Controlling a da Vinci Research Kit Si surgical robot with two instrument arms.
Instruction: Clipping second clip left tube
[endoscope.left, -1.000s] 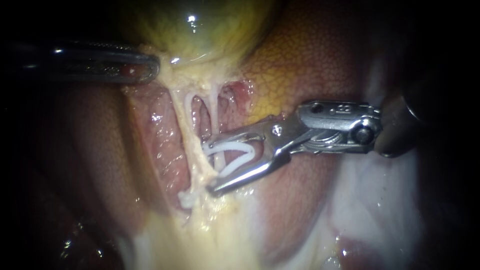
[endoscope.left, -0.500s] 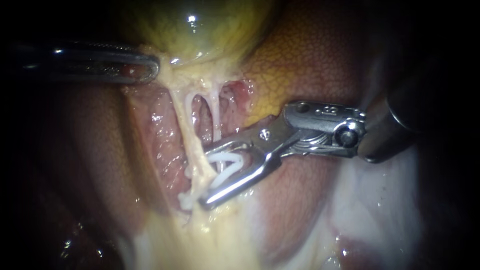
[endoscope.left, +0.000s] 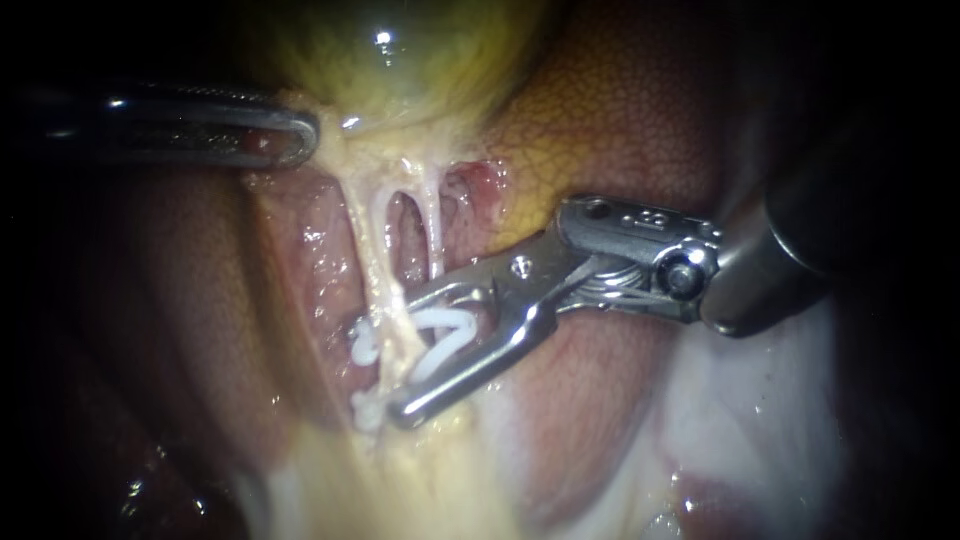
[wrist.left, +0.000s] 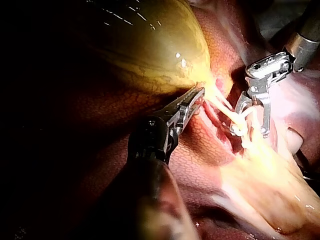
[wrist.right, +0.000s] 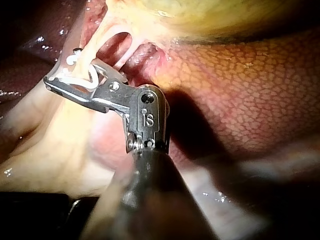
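Right instrument (endoscope.left: 404, 356) aslant across the left tube (endoscope.left: 372, 255), clip (endoscope.left: 450, 326) around it.

The left instrument (endoscope.left: 285, 135) reaches in level from the left, its shaft mostly lost in shadow. Its tip is closed flat on the neck of the gallbladder (endoscope.left: 400, 50). The right instrument (endoscope.left: 405, 355) enters from the upper right, bent at its wrist joint so the tip points leftward and slightly down. It gapes in a wide V, with a white clip (endoscope.left: 450, 330) seated against both halves.
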